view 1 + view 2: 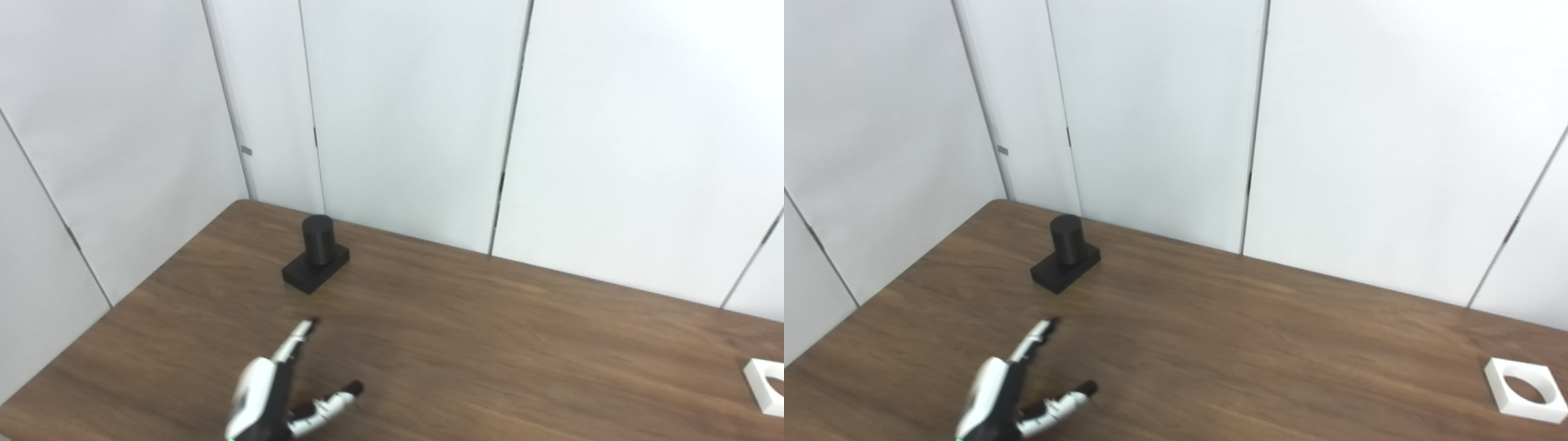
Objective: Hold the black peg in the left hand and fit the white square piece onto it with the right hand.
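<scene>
Near the far left corner of the wooden table (1249, 343) stands the black peg (1066, 254), an upright cylinder on a square base, untouched. The left hand (1013, 392) hovers over the near edge, well short of the peg, its fingers (1035, 340) spread apart and holding nothing. The white square piece (1525, 389), with a round hole, lies flat at the far right. The right hand is out of view.

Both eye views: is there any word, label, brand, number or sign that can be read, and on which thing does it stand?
None can be read.
Black peg: no marking visible.
White square piece: plain, no marking visible.
Left robot hand: no text visible.
Small grey tag on the wall panel: too small to tell whether it carries text.
</scene>
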Motion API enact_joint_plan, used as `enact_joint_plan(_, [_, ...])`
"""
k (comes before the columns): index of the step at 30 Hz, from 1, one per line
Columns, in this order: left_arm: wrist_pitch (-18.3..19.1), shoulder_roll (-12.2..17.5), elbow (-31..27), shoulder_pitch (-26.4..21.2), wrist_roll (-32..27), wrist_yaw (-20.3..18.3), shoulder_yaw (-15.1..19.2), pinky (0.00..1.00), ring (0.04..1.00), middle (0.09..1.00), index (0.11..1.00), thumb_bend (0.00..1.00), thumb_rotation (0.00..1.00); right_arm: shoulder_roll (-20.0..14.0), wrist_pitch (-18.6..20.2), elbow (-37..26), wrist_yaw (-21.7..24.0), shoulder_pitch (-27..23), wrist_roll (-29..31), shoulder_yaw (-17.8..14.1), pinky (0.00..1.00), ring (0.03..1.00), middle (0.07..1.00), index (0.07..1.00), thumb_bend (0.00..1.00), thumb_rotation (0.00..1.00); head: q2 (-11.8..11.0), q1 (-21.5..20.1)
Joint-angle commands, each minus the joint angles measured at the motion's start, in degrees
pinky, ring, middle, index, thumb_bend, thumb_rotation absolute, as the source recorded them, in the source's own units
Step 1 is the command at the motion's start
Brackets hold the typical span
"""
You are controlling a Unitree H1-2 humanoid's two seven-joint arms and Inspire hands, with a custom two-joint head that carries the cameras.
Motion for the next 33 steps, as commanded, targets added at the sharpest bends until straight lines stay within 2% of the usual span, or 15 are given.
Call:
enact_joint_plan(1, [1.62,1.11,-1.06,-4.32,4.24,1.42,1.31,0.8,0.871,0.894,0.886,0.92,0.46,0.92,-1.42,1.13,0.33,0.66,0.0,0.25,0.92,0.883,0.867,0.843,0.78,0.79,0.07,0.04])
enact_joint_plan(5, [4.2,4.15,0.69,-7.09,8.3,0.01,2.66,0.77,0.891,0.906,0.887,0.94,0.54,1.09,-1.86,1.13,0.5,0.71,-0.16,0.33,0.95,0.89,0.862,0.836,0.79,0.79,0.36,-0.24])
enact_joint_plan(9, [7.9,6.25,2.51,-10.14,10.94,-2.18,3.13,0.84,0.935,0.928,0.881,0.98,0.62,1.25,-1.57,0.77,0.57,0.93,-0.11,0.38,0.94,0.881,0.85,0.829,0.8,0.79,0.53,-0.39])
enact_joint_plan(13, [10.17,8.52,6.78,-13.96,12.82,-2.77,2.99,0.92,0.944,0.934,0.879,1.0,0.67,1.43,-0.71,0.18,0.51,1.09,0.64,0.24,0.93,0.869,0.839,0.825,0.81,0.77,0.88,-0.38])
enact_joint_plan(15, [10.62,9.32,8.66,-15.43,12.77,-2.71,2.96,0.91,0.942,0.935,0.867,1.0,0.67,1.47,-0.62,0.0,0.55,1.25,0.8,0.2,0.89,0.855,0.83,0.819,0.82,0.77,1.0,-0.38])
enact_joint_plan(19, [11.35,10.55,13.43,-18.56,12.91,-1.86,2.37,0.89,0.936,0.927,0.857,0.98,0.68,1.49,0.14,-0.59,0.3,1.65,0.35,0.28,0.88,0.858,0.828,0.816,0.85,0.78,1.19,-0.43])
enact_joint_plan(24, [12.59,11.57,18.42,-22.16,13.1,-1.38,1.56,0.94,0.949,0.929,0.864,0.96,0.67,1.57,-0.1,-1.01,0.35,1.82,0.14,0.37,0.89,0.857,0.836,0.819,0.83,0.78,1.5,-0.52])
enact_joint_plan(33, [12.15,12.86,28.3,-28.5,10.06,0.32,1.83,0.93,0.94,0.919,0.85,0.95,0.64,1.53,-0.36,-1.54,0.53,2.33,0.26,0.5,0.87,0.854,0.828,0.818,0.83,0.78,1.96,-0.68])
